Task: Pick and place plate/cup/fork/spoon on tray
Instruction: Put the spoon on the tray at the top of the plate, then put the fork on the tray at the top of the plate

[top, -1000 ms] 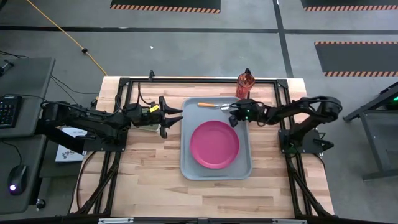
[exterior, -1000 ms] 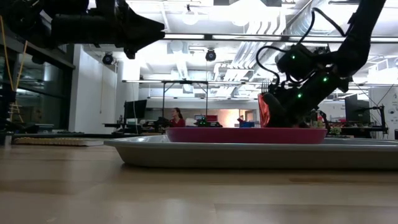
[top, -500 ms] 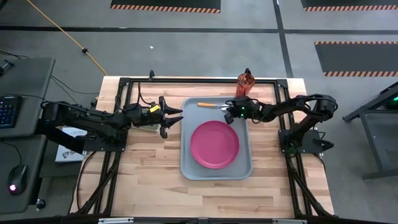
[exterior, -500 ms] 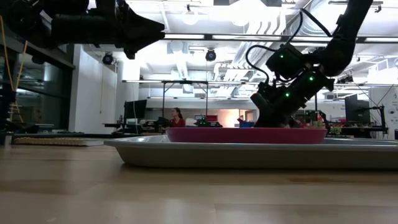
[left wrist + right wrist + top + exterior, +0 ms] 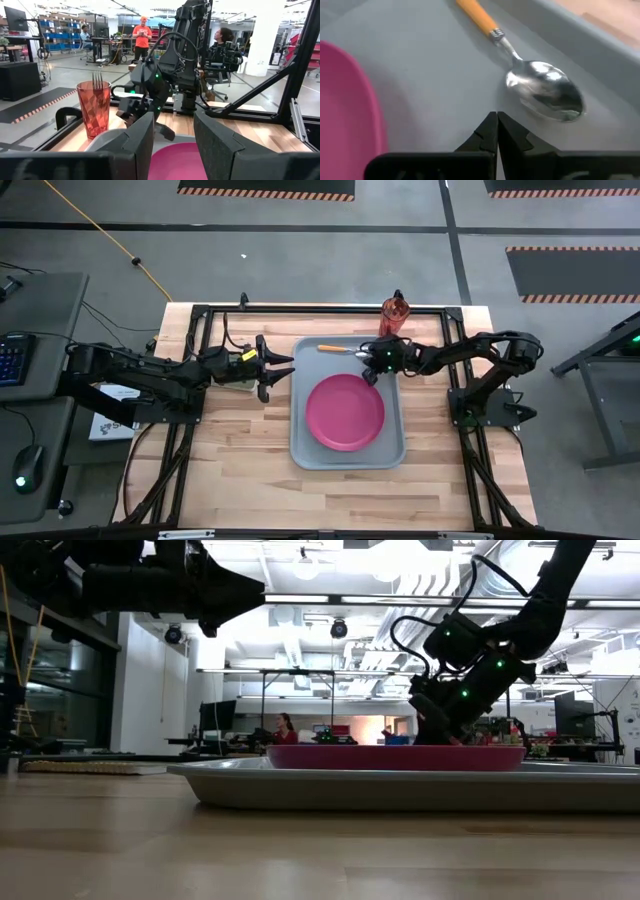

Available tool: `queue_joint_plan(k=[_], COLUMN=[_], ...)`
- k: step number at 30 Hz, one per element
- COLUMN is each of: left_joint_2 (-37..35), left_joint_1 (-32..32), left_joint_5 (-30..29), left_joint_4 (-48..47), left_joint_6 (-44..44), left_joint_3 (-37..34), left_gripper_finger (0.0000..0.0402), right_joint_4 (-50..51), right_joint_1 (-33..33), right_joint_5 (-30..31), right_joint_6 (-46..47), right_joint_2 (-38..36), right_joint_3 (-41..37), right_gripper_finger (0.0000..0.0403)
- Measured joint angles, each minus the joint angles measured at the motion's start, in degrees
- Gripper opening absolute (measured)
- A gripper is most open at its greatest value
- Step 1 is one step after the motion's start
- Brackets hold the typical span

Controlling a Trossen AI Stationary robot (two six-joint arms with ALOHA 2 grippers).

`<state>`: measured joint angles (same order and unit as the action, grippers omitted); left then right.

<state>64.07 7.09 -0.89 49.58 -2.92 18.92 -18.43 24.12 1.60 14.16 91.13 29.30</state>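
Observation:
The pink plate lies flat in the grey-blue tray. A spoon with an orange handle lies on the tray floor by its far rim; its bowl faces up. The red ribbed cup stands on the table beyond the tray's far right corner, with a fork standing in it. My right gripper is shut and empty, low over the tray floor just near of the spoon's bowl. My left gripper is open and empty, level, left of the tray.
A black frame runs around the wooden table top. Bare wood lies near and left of the tray. The room behind shows people and desks in the left wrist view.
My right gripper has gone a little toward the table's left edge, still over the tray's far right part, close to the spoon's bowl. The spoon, plate and cup have stayed where they were.

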Motion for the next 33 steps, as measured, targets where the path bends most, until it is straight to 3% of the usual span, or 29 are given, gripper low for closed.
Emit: queue_joint_plan(k=[16,20,23,27,33], left_joint_2=[0.0,0.0,0.0,0.0,0.0], left_joint_1=[0.0,0.0,0.0,0.0,0.0], left_joint_5=[0.0,0.0,0.0,0.0,0.0], left_joint_4=[0.0,0.0,-0.1,-0.4,-0.5], left_joint_6=[0.0,0.0,0.0,0.0,0.1], left_joint_3=[0.0,0.0,0.0,0.0,0.0], left_gripper_finger=[0.0131,0.0131,0.0131,0.0131,0.0131], right_joint_4=[-0.1,-0.1,-0.1,-0.1,-1.0], right_joint_1=[0.0,0.0,0.0,-0.8,-1.1], right_joint_5=[10.5,10.5,5.7,1.4,1.4], right_joint_6=[0.1,-0.1,-0.3,-1.5,-2.7], right_joint_2=[0.0,0.0,-1.1,-7.3,-23.7], right_joint_3=[0.0,0.0,0.0,0.0,0.0], right_gripper_finger=[0.0,0.0,0.0,0.0,0.0])
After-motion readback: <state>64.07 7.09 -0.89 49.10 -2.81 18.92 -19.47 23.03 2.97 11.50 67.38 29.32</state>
